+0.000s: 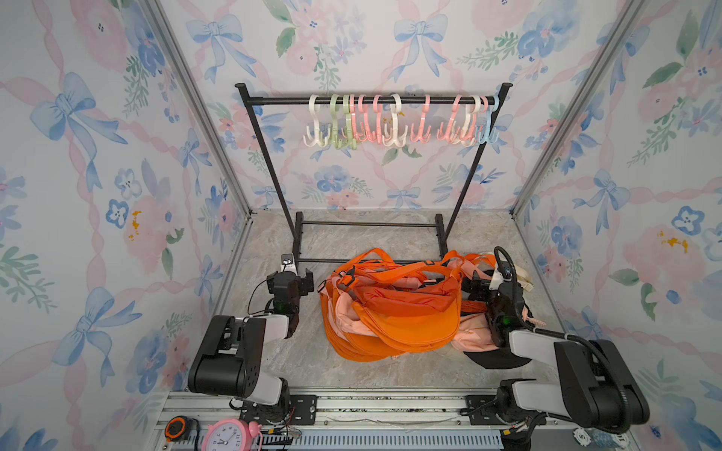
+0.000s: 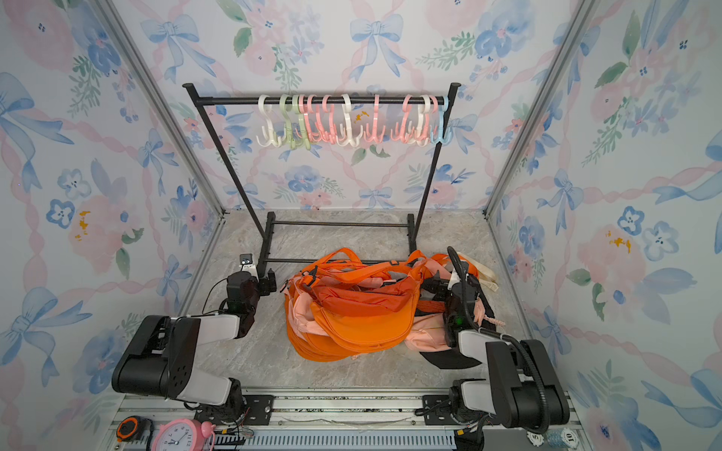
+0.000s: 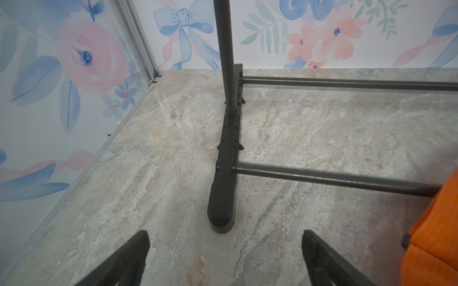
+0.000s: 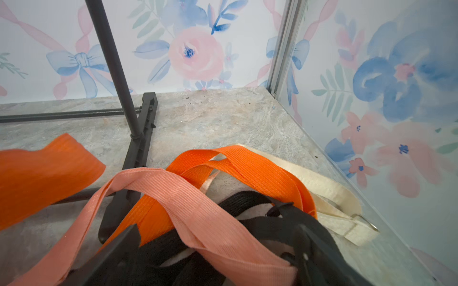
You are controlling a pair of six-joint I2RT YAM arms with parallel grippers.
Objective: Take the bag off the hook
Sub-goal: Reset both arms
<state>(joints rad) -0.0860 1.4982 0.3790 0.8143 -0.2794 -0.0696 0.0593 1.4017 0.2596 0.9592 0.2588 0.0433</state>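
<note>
Several plastic hooks hang bare on the black rack's top rail; no bag hangs on any of them. Orange and pink bags lie heaped on the table in front of the rack. My left gripper is open and holds nothing, low beside the pile's left, facing the rack's foot. My right gripper is open at the pile's right, over tangled straps. A pink strap and black straps run loose between its spread fingers.
The rack's posts and floor bars stand behind the pile. Floral walls close in both sides and the back. A cream strap lies by the right wall. A pink clock and a tape measure sit on the front rail.
</note>
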